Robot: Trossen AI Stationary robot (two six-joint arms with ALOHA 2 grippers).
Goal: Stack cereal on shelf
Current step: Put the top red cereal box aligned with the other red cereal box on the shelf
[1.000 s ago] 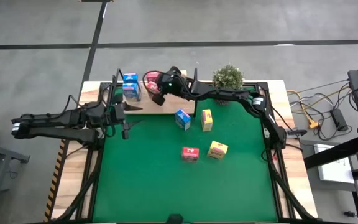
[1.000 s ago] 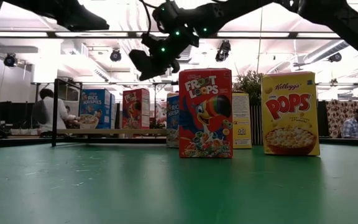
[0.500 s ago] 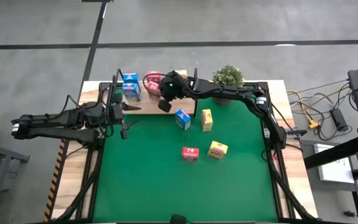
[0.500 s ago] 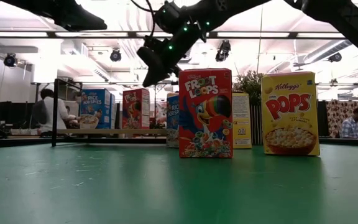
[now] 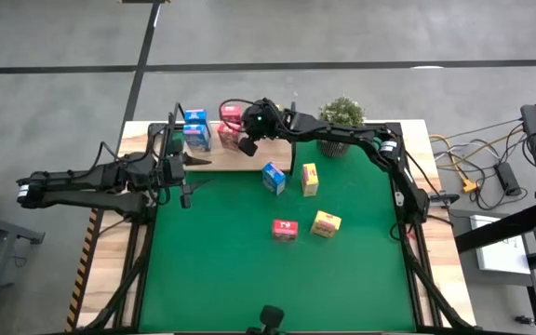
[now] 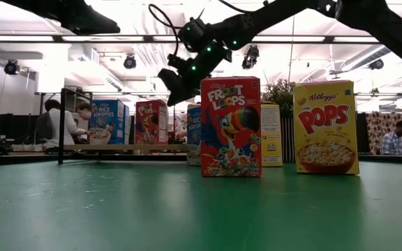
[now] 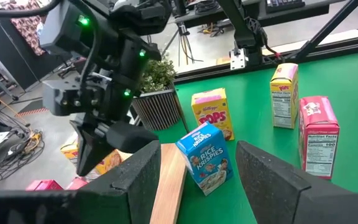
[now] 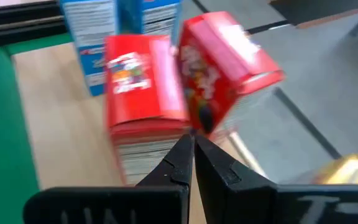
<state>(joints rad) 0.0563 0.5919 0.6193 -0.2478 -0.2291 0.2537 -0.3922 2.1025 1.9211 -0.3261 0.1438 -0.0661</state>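
While the right gripper [image 5: 247, 145] hovers over the shelf [image 5: 249, 160] with jaws pressed together on nothing, two red boxes [image 8: 143, 99] stand there, one apparently tilted. Light, stiff card tips easily; grip the broad faces. Left gripper [image 5: 186, 179] waits, half open.

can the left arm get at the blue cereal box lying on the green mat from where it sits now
Probably yes. The left gripper waits open at the mat's left edge, and the blue box lies beside the shelf with bare mat between them. The right gripper hovers over the shelf, close by.
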